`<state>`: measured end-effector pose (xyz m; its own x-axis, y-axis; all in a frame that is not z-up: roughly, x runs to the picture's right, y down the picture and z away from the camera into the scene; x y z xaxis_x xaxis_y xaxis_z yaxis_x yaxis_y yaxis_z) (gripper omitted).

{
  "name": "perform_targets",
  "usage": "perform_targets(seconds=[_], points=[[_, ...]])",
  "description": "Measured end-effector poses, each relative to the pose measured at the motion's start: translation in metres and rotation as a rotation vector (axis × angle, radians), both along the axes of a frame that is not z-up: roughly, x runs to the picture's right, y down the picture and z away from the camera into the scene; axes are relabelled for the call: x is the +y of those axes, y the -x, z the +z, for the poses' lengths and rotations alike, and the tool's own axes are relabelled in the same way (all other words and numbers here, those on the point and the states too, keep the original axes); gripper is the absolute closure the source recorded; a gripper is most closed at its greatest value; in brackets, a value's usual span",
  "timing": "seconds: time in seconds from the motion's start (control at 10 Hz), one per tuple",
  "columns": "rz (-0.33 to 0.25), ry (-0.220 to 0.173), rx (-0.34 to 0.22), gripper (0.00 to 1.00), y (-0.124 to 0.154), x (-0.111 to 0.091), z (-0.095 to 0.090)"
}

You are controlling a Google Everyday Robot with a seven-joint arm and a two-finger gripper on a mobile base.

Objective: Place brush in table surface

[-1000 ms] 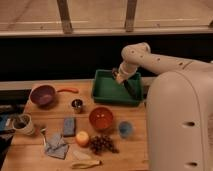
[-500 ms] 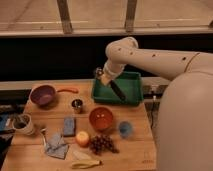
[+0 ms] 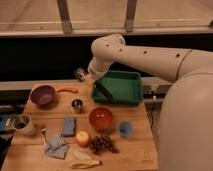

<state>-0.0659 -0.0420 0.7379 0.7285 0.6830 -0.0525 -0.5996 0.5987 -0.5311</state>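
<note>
My gripper (image 3: 86,78) is at the end of the white arm, just above the left rim of the green bin (image 3: 125,89). It is shut on the brush (image 3: 103,91), a slim dark stick that slants down and to the right from the gripper, over the bin's left part. The wooden table surface (image 3: 50,113) spreads below and to the left of the gripper. The brush is held in the air, clear of the tabletop.
On the table are a purple bowl (image 3: 42,94), an orange stick (image 3: 67,90), a metal cup (image 3: 77,104), a red bowl (image 3: 101,118), a blue cup (image 3: 125,129), a blue sponge (image 3: 69,126), an apple (image 3: 82,138), grapes (image 3: 102,144), a banana (image 3: 85,163), a cloth (image 3: 56,146) and a white mug (image 3: 22,124).
The arm has swung left, carrying the brush from over the bin's middle to its left rim, closer to the open tabletop.
</note>
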Motion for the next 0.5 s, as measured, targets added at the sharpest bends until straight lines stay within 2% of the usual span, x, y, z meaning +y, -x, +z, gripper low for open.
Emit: perform_targets(seconds=[0.3, 0.4, 0.5], points=[[-0.006, 0.005, -0.005, 1.00, 0.002, 0.001, 0.002], [-0.026, 0.015, -0.023, 1.00, 0.007, 0.005, 0.005], [-0.061, 0.023, -0.046, 1.00, 0.024, 0.010, 0.006]])
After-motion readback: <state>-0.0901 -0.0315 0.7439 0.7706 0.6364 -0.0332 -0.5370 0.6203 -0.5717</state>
